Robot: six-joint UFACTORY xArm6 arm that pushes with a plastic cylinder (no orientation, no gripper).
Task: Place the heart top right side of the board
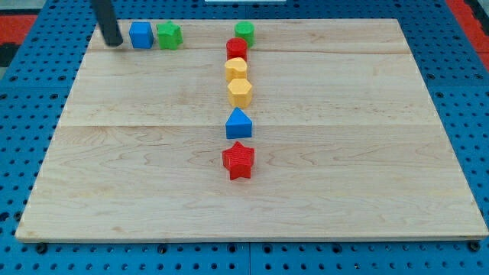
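Note:
The yellow heart [236, 69] lies near the top middle of the wooden board [367, 153], in a column of blocks. Above it sit a red round block [236, 49] and a green round block [244, 32]. Just below it is a yellow hexagon [240, 92], touching it. Further down are a blue triangular block [238, 124] and a red star [238, 161]. My tip [113, 43] is at the board's top left, just left of a blue cube [140, 35], far from the heart.
A green star [169, 35] sits right of the blue cube, with a small gap between them. The board lies on a blue pegboard surface [23, 114] that surrounds it on all sides.

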